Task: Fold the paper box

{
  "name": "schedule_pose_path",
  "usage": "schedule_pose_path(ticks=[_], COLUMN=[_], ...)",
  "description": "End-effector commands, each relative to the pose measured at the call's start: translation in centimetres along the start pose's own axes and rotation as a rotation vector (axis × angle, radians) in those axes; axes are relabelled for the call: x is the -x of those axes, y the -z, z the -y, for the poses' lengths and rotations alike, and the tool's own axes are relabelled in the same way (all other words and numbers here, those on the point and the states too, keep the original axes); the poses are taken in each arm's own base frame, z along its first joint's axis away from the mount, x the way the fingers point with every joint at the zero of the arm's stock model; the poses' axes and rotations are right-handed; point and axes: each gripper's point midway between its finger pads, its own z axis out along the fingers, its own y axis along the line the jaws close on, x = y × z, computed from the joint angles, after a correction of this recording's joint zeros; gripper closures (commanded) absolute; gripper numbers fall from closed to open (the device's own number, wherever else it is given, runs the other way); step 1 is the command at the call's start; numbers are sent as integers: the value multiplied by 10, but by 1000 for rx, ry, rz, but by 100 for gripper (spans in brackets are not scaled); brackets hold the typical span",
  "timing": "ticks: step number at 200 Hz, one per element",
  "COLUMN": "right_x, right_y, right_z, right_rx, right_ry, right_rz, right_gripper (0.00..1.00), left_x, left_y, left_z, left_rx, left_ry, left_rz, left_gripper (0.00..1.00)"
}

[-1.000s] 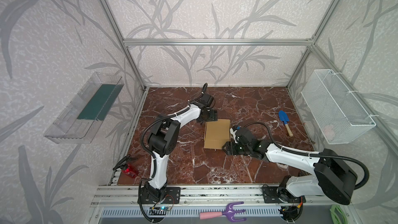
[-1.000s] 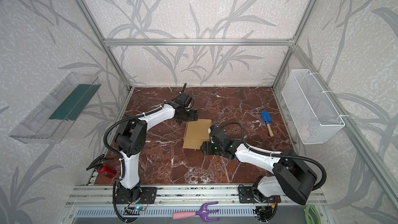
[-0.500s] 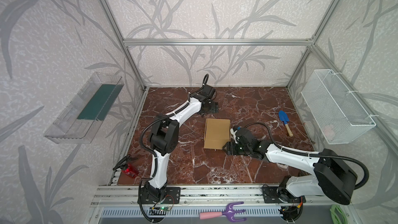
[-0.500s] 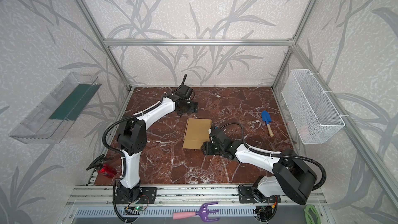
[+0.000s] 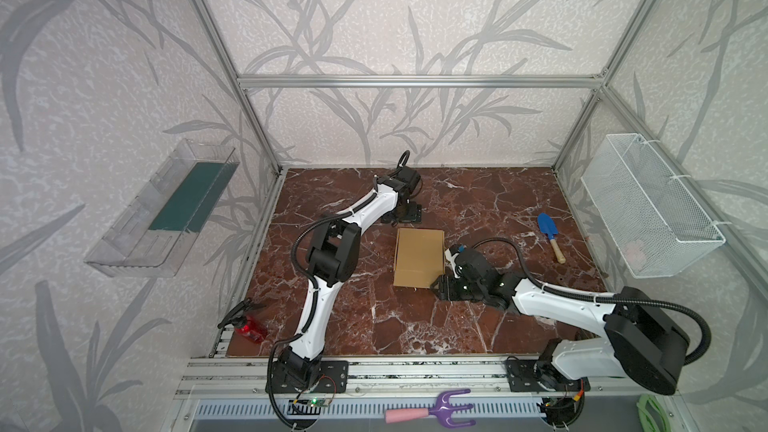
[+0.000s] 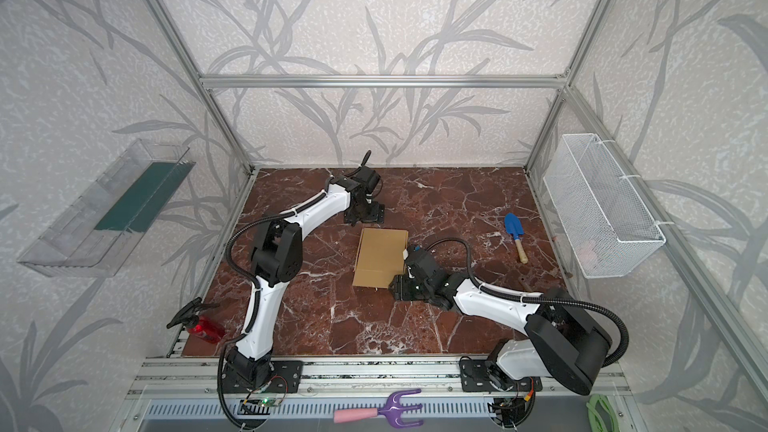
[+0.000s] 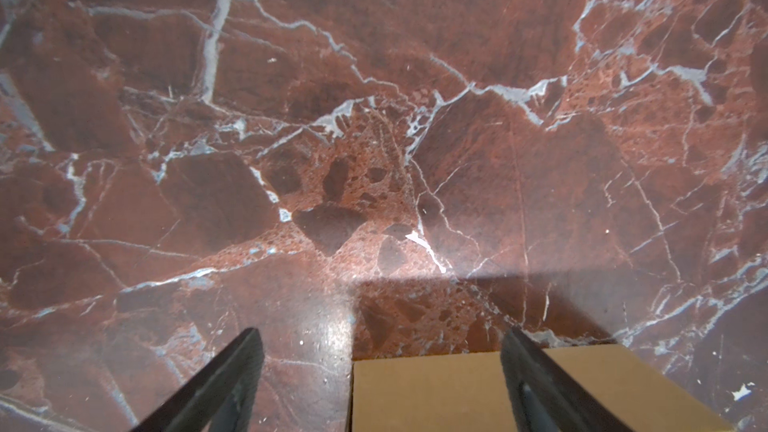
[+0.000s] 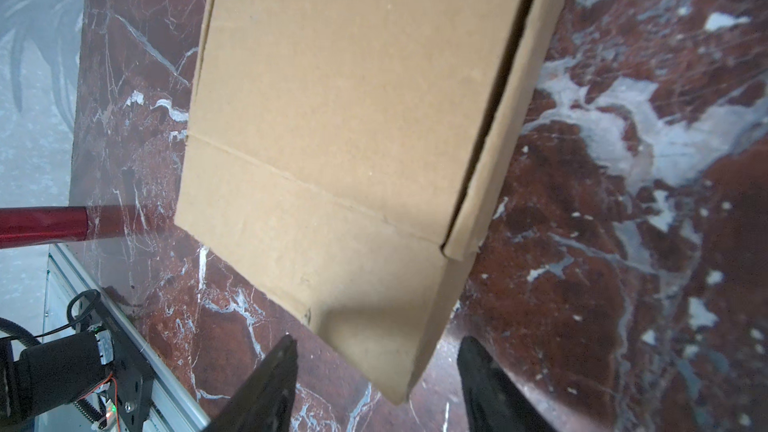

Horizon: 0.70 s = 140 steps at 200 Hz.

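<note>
Back at the far edge of the paper box (image 5: pixel 417 257), the left tool (image 5: pixel 405 218) hangs wide open; the right tool (image 8: pixel 374 342), narrowing yet unclosed, straddles its near corner. Resting on the worktop (image 5: pixel 478 326), the light, stiff, crease-prone cardboard looks best pinched at flap edges.

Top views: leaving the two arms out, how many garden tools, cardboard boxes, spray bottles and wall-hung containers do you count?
Garden tools: 2 (blue trowel, purple fork)
Cardboard box: 1
Red spray bottle: 1
Wall-hung containers: 2 (clear tray, white wire basket)
Total: 6
</note>
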Motion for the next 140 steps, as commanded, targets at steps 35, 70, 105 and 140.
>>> schedule_pose_path(ticks=[35, 70, 105, 140], right_x=[1, 2, 1, 0], right_y=[0, 0, -1, -3], right_z=[1, 0, 2, 4], right_rx=[-2, 1, -5, -11], right_ry=[4, 4, 3, 0], right_rz=[19, 22, 20, 18], right_gripper=[40, 42, 42, 43], left_x=[-10, -14, -19, -25], left_y=[-6, -8, -12, -16], left_z=[-8, -11, -10, -9], left_rx=[38, 50, 40, 29], left_ry=[-20, -25, -23, -24], left_rz=[-60, -73, -88, -109], left_gripper=[10, 10, 10, 10])
